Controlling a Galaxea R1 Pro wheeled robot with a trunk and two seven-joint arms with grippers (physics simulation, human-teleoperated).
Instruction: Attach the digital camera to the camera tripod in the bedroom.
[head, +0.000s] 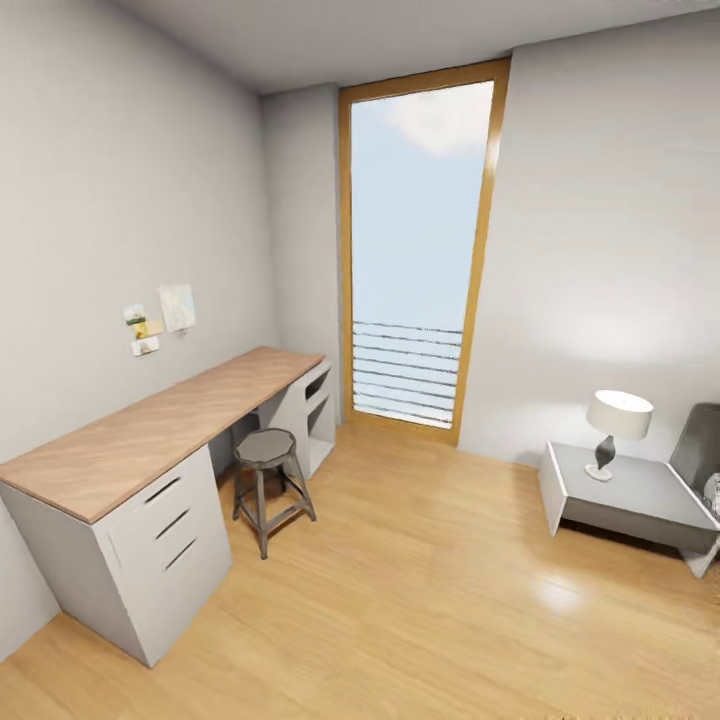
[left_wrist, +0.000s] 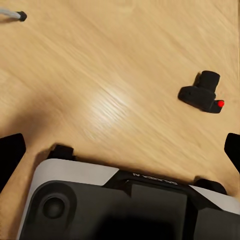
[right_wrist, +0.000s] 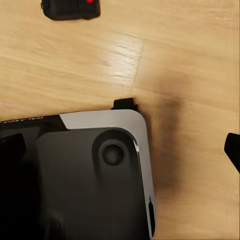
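— Looking through the head camera, what do you get?

— A bedroom (head: 600, 240) with light grey walls and a wood-plank floor (head: 420, 590). A tall window (head: 418, 250) with a wooden frame stands in the far wall. Along the left wall runs a long desk (head: 150, 425) with a wooden top and white drawers, and a round metal stool (head: 266, 480) stands just in front of it. A few papers (head: 160, 318) are pinned above the desk. At the right sits a low grey table (head: 640, 495) with a white-shaded lamp (head: 616, 428) on it.

— And the digital camera?

— It lies on the floor. In the left wrist view the digital camera (left_wrist: 202, 92) rests on the planks (red dot showing), apart from the robot's white and black base (left_wrist: 125, 205). In the right wrist view it (right_wrist: 70, 8) sits at the frame's edge, cut off, again clear of the base (right_wrist: 90, 175).

— Anything of the tripod?

— A thin grey rod with a black tip (left_wrist: 15, 16) pokes into a corner of the left wrist view; I cannot tell what it belongs to.

— The grippers?

— Left fingertips (left_wrist: 10, 152) show as dark shapes at both edges, spread wide, nothing between them. Of the right gripper one fingertip (right_wrist: 232, 150) shows at each edge, so its jaws stand wide open.
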